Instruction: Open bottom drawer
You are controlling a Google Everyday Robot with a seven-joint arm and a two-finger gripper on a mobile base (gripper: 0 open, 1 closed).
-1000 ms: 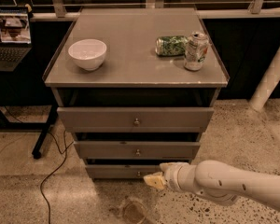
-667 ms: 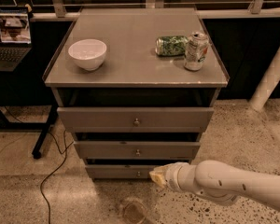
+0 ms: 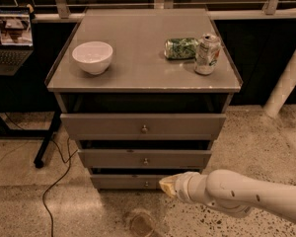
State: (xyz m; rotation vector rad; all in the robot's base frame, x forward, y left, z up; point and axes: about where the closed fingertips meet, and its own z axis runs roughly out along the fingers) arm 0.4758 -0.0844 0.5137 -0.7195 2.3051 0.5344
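Observation:
The grey cabinet (image 3: 143, 73) has three drawers. The bottom drawer (image 3: 123, 181) is the lowest and narrowest front, with a small round knob (image 3: 146, 183) at its centre. It looks closed or nearly closed. My gripper (image 3: 166, 185), with a yellowish tip on a white arm (image 3: 237, 194), comes in from the lower right. It sits just right of the knob, at the drawer front's height, and covers the front's right part. The middle drawer (image 3: 144, 159) and top drawer (image 3: 143, 126) are above.
On the cabinet top are a white bowl (image 3: 92, 57), a lying green can (image 3: 180, 48) and an upright can (image 3: 207, 54). A laptop (image 3: 10, 38) on a dark stand is at the left, with a cable (image 3: 54, 186) on the floor. A brownish shape (image 3: 142, 223) lies on the floor in front.
The gripper has closed its jaws, staying next to the bottom drawer's knob. The drawers have not visibly moved.

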